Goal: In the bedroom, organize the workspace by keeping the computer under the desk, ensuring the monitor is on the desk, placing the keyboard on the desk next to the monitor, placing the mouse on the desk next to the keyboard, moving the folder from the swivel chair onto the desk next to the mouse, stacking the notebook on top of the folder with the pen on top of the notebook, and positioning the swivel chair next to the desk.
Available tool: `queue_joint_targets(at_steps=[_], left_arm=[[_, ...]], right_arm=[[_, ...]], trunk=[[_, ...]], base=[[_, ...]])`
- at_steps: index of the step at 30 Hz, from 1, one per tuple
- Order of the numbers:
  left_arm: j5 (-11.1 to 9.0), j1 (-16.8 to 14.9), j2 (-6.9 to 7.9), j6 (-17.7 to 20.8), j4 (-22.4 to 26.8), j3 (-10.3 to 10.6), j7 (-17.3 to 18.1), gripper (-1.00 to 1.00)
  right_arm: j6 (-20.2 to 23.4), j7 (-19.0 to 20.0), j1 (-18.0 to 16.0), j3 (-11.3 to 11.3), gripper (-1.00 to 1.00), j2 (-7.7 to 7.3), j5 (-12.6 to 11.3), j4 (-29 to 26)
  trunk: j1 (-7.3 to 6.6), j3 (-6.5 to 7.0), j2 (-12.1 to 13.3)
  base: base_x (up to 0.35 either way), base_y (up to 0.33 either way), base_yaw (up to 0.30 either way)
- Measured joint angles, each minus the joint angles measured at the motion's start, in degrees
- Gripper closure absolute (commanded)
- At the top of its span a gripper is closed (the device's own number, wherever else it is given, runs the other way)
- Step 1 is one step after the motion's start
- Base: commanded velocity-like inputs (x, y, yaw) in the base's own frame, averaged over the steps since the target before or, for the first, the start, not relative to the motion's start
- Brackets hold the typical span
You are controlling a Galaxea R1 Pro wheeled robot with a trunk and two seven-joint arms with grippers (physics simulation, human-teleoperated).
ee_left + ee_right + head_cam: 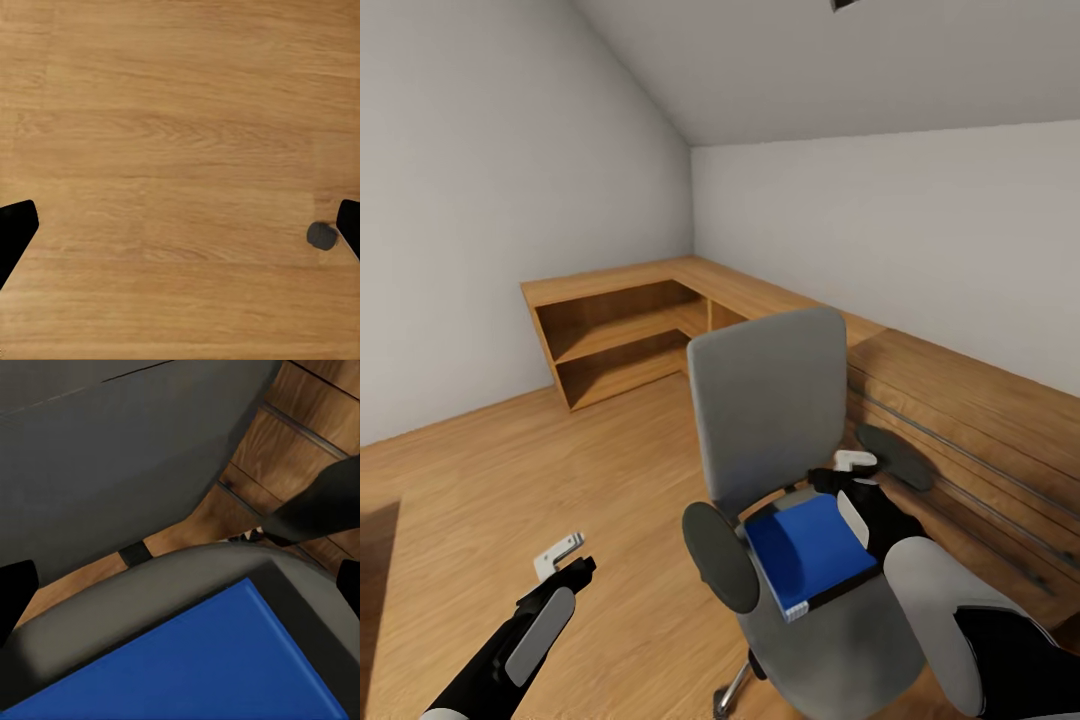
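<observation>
The grey swivel chair (770,410) stands in the middle of the bedroom, its back toward the far corner. A bright-blue folder (808,548) with a black edge lies flat on the seat (840,640). My right gripper (852,488) hovers just over the folder's far right corner, between the backrest and the right armrest, and it is open. In the right wrist view its dark fingertips (15,592) sit wide apart over the folder (202,667) and the seat rim (187,574). My left gripper (570,562) hangs open over bare floor, left of the chair.
Low oak shelving (620,335) fills the far corner and runs on as a wood ledge (960,410) close behind the chair's right side. Black armrests (720,555) flank the seat. A small dark round thing (322,236) lies on the wood floor (180,135).
</observation>
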State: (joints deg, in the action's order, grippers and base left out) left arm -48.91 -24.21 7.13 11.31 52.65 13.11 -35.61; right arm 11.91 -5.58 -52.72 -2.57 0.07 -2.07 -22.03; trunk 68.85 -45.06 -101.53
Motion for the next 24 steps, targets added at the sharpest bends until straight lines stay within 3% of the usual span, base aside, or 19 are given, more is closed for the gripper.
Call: queue_joint_targets(at_steps=[24], left_arm=[[0.0,0.0,-0.05,0.0,-0.1,0.0,0.0,-1.0]], right_arm=[[-0.2,-0.4,0.0,0.0,-1.0,-0.43,0.1,0.0]], trunk=[[0.0,-0.79,0.0]], base=[[0.0,0.0,0.024]])
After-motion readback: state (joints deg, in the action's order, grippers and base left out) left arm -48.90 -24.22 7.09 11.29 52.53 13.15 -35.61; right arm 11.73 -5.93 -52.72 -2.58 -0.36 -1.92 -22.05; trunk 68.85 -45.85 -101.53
